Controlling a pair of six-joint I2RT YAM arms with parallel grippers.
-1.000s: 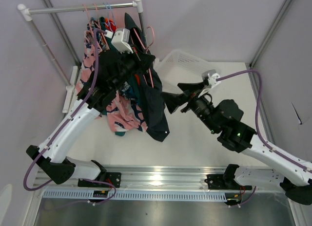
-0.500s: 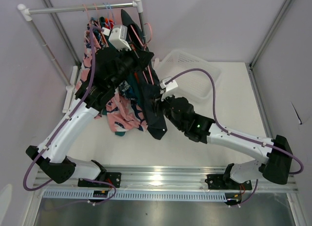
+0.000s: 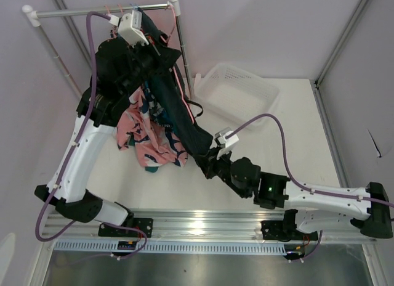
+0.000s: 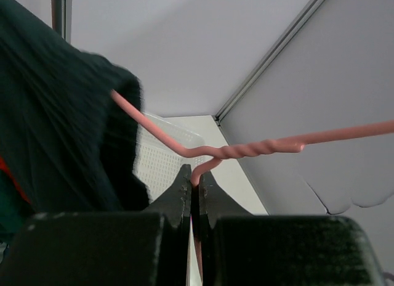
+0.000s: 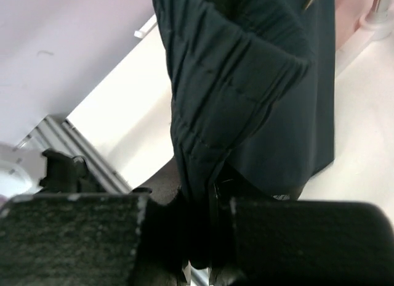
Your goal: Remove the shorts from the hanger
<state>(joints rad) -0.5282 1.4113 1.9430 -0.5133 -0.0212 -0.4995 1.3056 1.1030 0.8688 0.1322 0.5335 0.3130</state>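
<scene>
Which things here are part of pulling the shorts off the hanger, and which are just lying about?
In the job: dark shorts, pink hanger, left end effector shut on the hanger wire, right end effector shut on the shorts' edge.
Idle for now: white basket, clothes rail, pink printed shorts.

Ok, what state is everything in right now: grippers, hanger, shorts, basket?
left gripper: shut on the pink hanger's wire, below its twisted neck.
right gripper: shut on a fold of the dark shorts.
pink hanger: held, one arm inside the dark shorts.
dark shorts: on the hanger, stretched down to the right gripper.
pink printed shorts: hanging under the rack.
basket: empty, on the table.
</scene>
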